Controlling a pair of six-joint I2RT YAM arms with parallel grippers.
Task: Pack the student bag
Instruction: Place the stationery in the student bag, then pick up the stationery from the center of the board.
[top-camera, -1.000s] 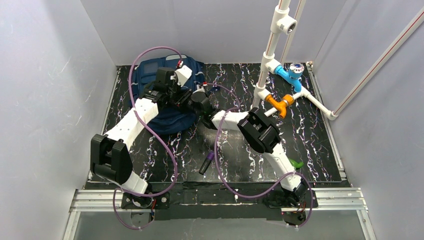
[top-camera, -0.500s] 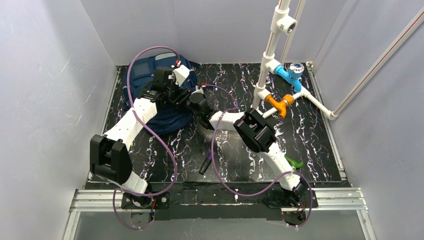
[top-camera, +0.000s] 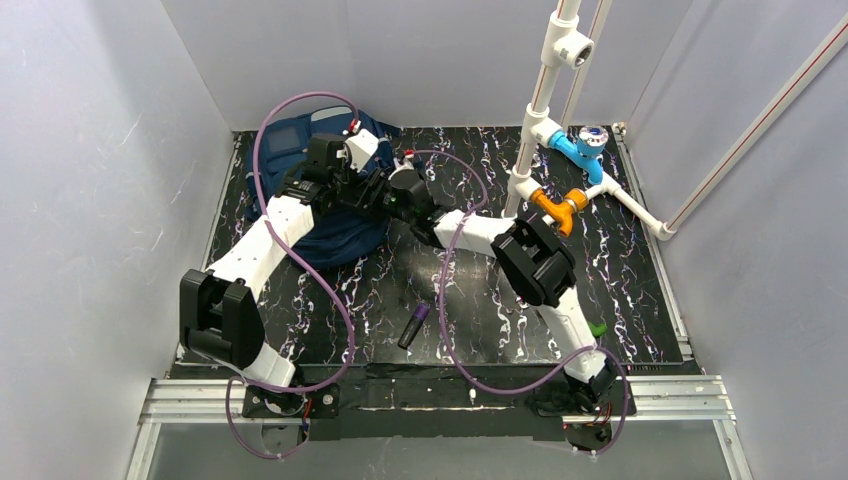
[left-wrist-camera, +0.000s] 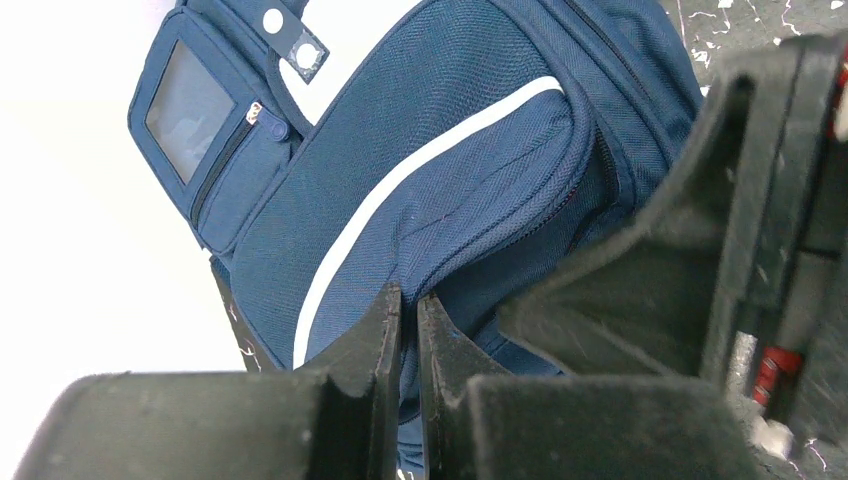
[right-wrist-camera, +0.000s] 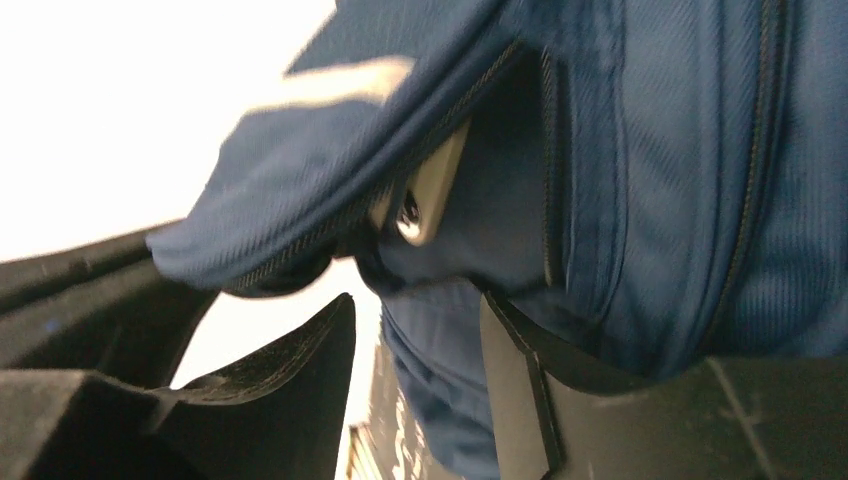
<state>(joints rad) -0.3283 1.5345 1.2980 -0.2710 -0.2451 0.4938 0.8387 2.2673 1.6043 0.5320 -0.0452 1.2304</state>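
**Large navy blue fabric student bag (top-camera: 288, 140), gripped at its opening for packing.**
Top view: the bag lies at the far-left corner of the black marbled desk (top-camera: 620, 280), with both arms reaching onto it. Left wrist view: left claw (left-wrist-camera: 408, 318) is clenched, apparently pinching a bag fold, likely to steady the opening. Right wrist view: right claw (right-wrist-camera: 415, 320) is released, its jaws apart just under the metal zip pull (right-wrist-camera: 425, 200), with fabric between them.
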